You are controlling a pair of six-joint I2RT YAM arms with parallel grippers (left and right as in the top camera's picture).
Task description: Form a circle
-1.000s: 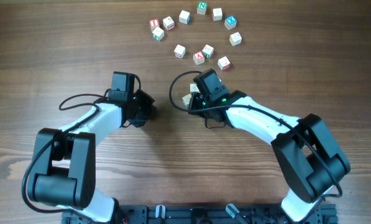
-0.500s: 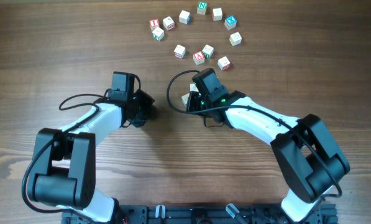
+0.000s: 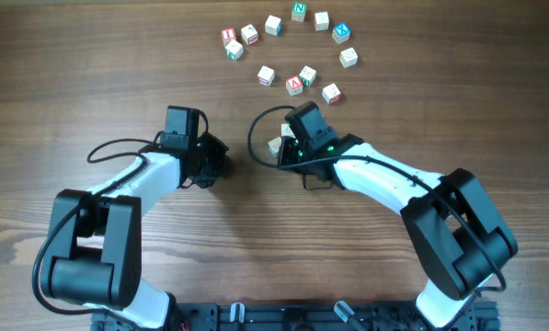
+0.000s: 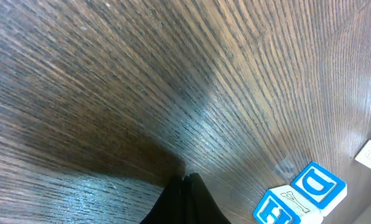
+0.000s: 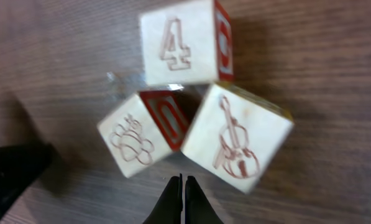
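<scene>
On the table (image 3: 72, 74), nearest the robot, the left gripper (image 4: 185, 180) and right gripper (image 5: 182, 186) both show jaws pressed fully together, holding nothing. Just ahead of the right gripper, three alphabet cubes (image 5: 238, 137) sit touching. Farther out, the remaining cubes (image 3: 299, 11) form a loose, incomplete arc.
</scene>
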